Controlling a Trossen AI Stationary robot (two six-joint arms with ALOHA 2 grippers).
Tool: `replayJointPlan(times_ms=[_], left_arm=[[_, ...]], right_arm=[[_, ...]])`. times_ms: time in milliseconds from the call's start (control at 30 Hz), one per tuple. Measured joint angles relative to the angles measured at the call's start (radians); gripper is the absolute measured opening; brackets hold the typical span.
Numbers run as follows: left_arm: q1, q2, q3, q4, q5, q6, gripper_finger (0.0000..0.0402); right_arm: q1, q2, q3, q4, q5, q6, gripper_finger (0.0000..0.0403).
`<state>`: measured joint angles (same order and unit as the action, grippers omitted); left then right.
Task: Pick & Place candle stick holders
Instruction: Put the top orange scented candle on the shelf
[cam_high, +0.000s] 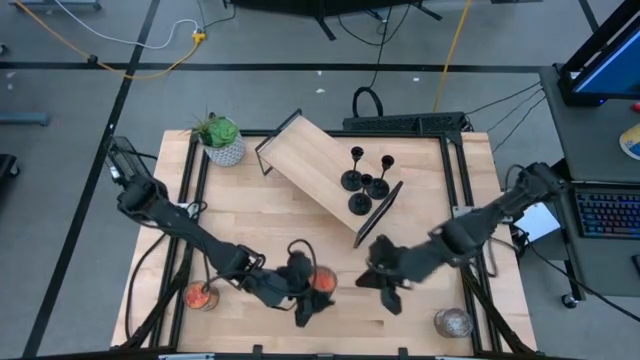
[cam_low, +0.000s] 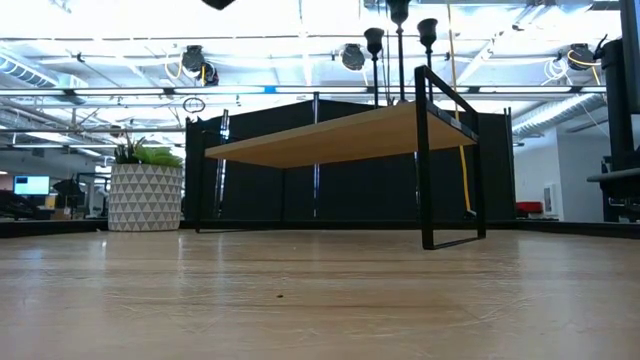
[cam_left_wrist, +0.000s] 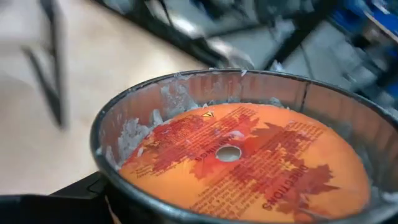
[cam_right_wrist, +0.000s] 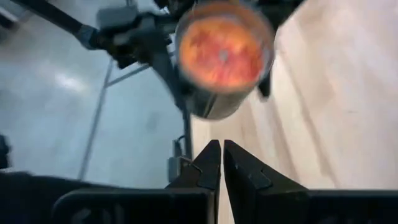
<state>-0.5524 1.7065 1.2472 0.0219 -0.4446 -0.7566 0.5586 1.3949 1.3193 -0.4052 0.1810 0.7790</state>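
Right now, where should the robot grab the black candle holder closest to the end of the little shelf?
Probably the thin stem of that candle holder, just under its cup, coming down from above. It stands upright, its flat base sits too low to pinch, and the other holders and the shelf's end frame crowd its sides. The right gripper is nearer.

Your left gripper (cam_high: 305, 300) holds the orange candle tin (cam_left_wrist: 249, 155). The tallest candle stick holder is cut off at the low view's top edge.
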Motion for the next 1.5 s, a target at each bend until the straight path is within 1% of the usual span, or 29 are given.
replayJointPlan(times_ms=[100, 267, 400, 467, 533, 667, 800, 933, 1067, 1267, 1400, 1500], left_arm=[[0.003, -0.037, 0.000, -0.007, -0.148, 0.070, 0.0349], [0.027, -0.111, 0.001, -0.091, -0.378, 0.138, 0.0349], [0.069, -0.172, 0.002, -0.159, -0.571, 0.182, 0.0349], [0.095, -0.201, 0.002, -0.198, -0.635, 0.218, 0.0349], [0.136, -0.220, 0.002, -0.208, -0.659, 0.246, 0.0349], [0.223, -0.255, 0.002, -0.241, -0.659, 0.308, 0.0349], [0.327, -0.261, 0.002, -0.241, -0.647, 0.368, 0.0349], [0.448, -0.273, 0.002, -0.223, -0.526, 0.432, 0.0349], [0.562, -0.268, 0.000, -0.197, -0.433, 0.505, 0.0349], [0.718, -0.263, -0.018, -0.026, -0.230, 0.632, 0.0349], [0.816, -0.262, -0.060, 0.080, -0.111, 0.650, 0.0349], [0.884, -0.263, -0.117, 0.170, -0.039, 0.656, 0.0349]], right_arm=[[0.080, -0.030, 0.000, -0.014, 0.141, -0.005, 0.0011], [0.198, -0.065, 0.000, -0.029, 0.312, -0.003, 0.0014], [0.274, -0.078, 0.000, -0.046, 0.444, -0.003, 0.0010], [0.301, -0.080, 0.000, -0.055, 0.501, 0.000, 0.0008], [0.320, -0.082, 0.000, -0.073, 0.545, 0.014, 0.0007], [0.335, -0.083, 0.000, -0.121, 0.608, 0.060, 0.0007], [0.334, -0.085, -0.001, -0.174, 0.642, 0.099, 0.0008], [0.334, -0.098, -0.001, -0.239, 0.700, 0.149, 0.0008], [0.334, -0.131, -0.002, -0.303, 0.739, 0.201, 0.0008], [0.334, -0.187, -0.002, -0.338, 0.740, 0.206, 0.0008], [0.334, -0.215, -0.002, -0.345, 0.741, 0.205, 0.0008], [0.334, -0.232, -0.002, -0.359, 0.742, 0.205, 0.0008]])
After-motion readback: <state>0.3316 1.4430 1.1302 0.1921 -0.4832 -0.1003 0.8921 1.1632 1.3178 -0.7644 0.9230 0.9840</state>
